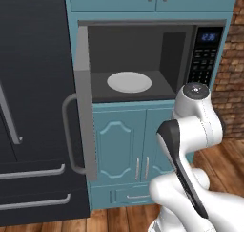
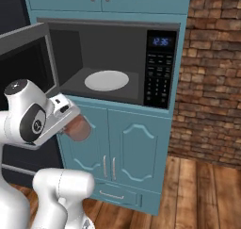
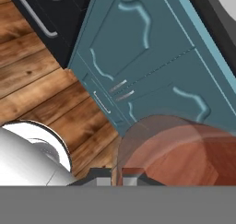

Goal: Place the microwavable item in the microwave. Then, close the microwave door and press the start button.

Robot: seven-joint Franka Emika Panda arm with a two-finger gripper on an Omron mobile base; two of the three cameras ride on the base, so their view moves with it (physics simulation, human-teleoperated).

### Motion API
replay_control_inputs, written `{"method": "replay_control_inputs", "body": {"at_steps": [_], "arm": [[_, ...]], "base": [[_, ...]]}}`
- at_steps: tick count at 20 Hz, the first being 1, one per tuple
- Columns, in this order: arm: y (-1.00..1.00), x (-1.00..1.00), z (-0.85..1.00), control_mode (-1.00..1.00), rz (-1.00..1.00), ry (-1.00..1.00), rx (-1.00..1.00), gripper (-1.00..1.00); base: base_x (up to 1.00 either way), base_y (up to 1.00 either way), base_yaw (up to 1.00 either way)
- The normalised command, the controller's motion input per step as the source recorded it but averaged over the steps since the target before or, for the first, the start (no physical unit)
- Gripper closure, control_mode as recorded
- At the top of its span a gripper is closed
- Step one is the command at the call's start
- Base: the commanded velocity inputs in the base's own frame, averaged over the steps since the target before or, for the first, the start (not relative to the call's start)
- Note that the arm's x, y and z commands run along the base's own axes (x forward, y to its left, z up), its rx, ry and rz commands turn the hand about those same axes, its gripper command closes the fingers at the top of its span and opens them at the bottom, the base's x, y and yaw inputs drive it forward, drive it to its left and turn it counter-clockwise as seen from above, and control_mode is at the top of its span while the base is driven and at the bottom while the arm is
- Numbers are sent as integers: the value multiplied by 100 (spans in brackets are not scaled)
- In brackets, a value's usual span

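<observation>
Right base view: the gripper (image 2: 75, 124) is clamped on the microwavable item (image 2: 78, 128), below the microwave door (image 2: 23, 58), which stands open.

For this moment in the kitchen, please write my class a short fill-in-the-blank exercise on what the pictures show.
1. The microwave door stands ____.
2. The white turntable inside the microwave has ____ on it.
3. The hand is shut on the reddish-brown ____.
4. The held item is in front of the teal cabinet doors, ____ the level of the microwave's opening.

Missing words: open; nothing; bowl; below
</observation>
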Motion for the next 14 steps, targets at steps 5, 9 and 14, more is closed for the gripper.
{"method": "replay_control_inputs", "body": {"at_steps": [5,9,14], "arm": [[0,0,0,100,0,0,0,100],[0,37,4,-100,4,-7,0,100],[0,80,41,-100,9,-16,-1,100]], "base": [[21,0,0],[8,0,1],[0,0,0]]}}
